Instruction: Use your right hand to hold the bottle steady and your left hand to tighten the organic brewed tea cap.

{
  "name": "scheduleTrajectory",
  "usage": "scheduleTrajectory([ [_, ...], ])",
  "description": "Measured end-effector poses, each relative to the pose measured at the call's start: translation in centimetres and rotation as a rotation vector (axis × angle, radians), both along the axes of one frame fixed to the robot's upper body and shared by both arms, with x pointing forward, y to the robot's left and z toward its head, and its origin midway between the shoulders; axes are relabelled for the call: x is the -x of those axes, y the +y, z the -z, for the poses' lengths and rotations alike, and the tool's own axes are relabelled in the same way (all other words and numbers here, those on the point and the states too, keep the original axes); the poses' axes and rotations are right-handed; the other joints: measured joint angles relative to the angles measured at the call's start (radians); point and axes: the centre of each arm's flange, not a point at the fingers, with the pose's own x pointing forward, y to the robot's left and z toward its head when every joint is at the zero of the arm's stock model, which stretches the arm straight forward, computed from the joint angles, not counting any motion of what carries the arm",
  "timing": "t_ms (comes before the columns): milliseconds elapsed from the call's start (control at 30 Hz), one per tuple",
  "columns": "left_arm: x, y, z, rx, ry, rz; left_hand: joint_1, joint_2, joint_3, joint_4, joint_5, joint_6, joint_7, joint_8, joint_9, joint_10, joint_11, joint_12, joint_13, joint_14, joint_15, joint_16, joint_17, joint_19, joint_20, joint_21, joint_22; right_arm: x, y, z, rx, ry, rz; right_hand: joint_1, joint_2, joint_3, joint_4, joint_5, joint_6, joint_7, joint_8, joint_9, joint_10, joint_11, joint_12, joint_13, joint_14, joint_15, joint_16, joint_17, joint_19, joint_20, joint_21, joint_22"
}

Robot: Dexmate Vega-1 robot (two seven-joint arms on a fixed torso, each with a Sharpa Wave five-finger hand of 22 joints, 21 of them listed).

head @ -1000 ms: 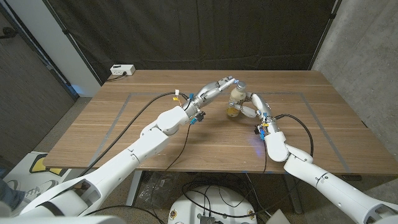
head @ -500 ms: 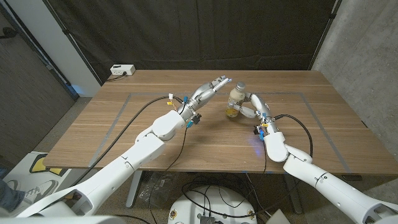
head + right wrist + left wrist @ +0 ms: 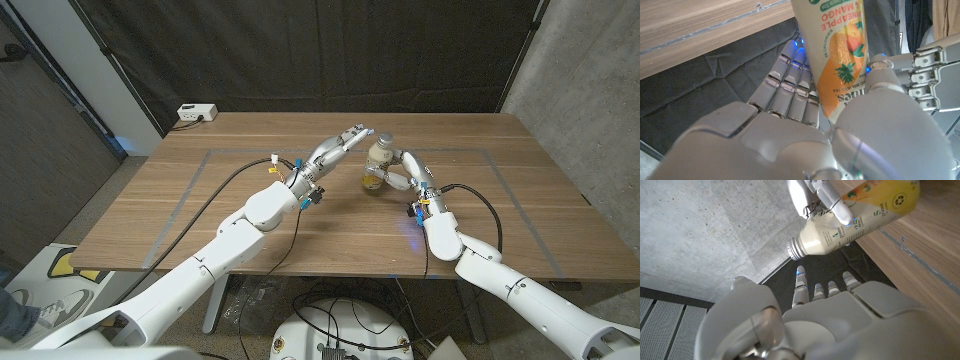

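Observation:
A tea bottle (image 3: 377,165) with an orange mango label (image 3: 836,55) and a silvery cap (image 3: 384,137) stands upright near the middle of the wooden table (image 3: 200,215). My right hand (image 3: 405,172) grips its body from the right, fingers and thumb wrapped around the label (image 3: 790,125). My left hand (image 3: 345,142) hovers just left of the cap with its fingers stretched toward it and a small gap between them. In the left wrist view, the fingers (image 3: 815,290) are apart and hold nothing, and the cap (image 3: 793,249) lies beyond them.
A white power box (image 3: 197,113) sits at the table's back left corner. Grey tape lines (image 3: 190,190) mark a rectangle on the tabletop. A dark curtain (image 3: 320,50) hangs behind the table, and a concrete wall (image 3: 590,90) stands on the right.
My left hand drew back a little to the left, its fingers still open. The bottle and my right hand stayed in place.

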Motion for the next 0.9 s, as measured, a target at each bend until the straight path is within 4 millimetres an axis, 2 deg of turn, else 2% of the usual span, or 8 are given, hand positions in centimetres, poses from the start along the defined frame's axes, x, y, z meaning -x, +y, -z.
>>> scheduleTrajectory([
  [533, 0.0, -0.9, -0.3, -0.028, -0.002, 0.022, 0.0, 0.0, 0.004, 0.004, 0.0, 0.005, 0.005, 0.006, 0.0, 0.0, 0.0, 0.0, 0.0, 0.0, 0.0, 0.0, 0.0, 0.0, 0.0, 0.0, 0.0, 0.1, -0.3, -0.1, 0.002, -0.004, 0.002, -0.003, 0.003, 0.0, 0.0, 0.001, 0.0, 0.0, -0.002, 0.0, 0.003, -0.003, -0.004, 0.001, 0.004, -0.004, 0.0, 0.0, 0.0, 0.0, 0.008, 0.0],
  [567, 0.0, -0.9, -0.3, -0.029, -0.002, 0.022, 0.0, 0.0, 0.004, 0.004, 0.0, 0.005, 0.005, 0.006, 0.0, 0.0, 0.0, 0.0, 0.0, 0.0, 0.0, 0.0, 0.0, 0.0, 0.0, 0.0, 0.0, 0.1, -0.3, -0.1, 0.002, -0.004, 0.002, -0.003, 0.003, 0.009, 0.009, 0.002, 0.0, 0.0, -0.002, 0.0, 0.003, -0.003, -0.004, 0.001, 0.004, -0.004, 0.0, 0.0, 0.0, 0.0, 0.008, 0.0],
  [900, -0.7, -1.8, -0.9, -0.061, -0.001, 0.04, 0.0, 0.0, 0.004, 0.004, 0.0, 0.005, 0.005, 0.005, 0.0, 0.0, 0.0, 0.0, 0.0, 0.0, 0.0, 0.0, 0.0, 0.0, 0.0, 0.0, 0.0, 0.3, -0.6, -0.4, -0.005, -0.011, 0.006, -0.003, 0.003, 0.009, 0.009, 0.002, 0.0, 0.0, -0.002, 0.0, 0.003, -0.003, -0.007, 0.0, 0.004, -0.004, 0.0, 0.0, 0.0, 0.0, 0.008, 0.0],
])
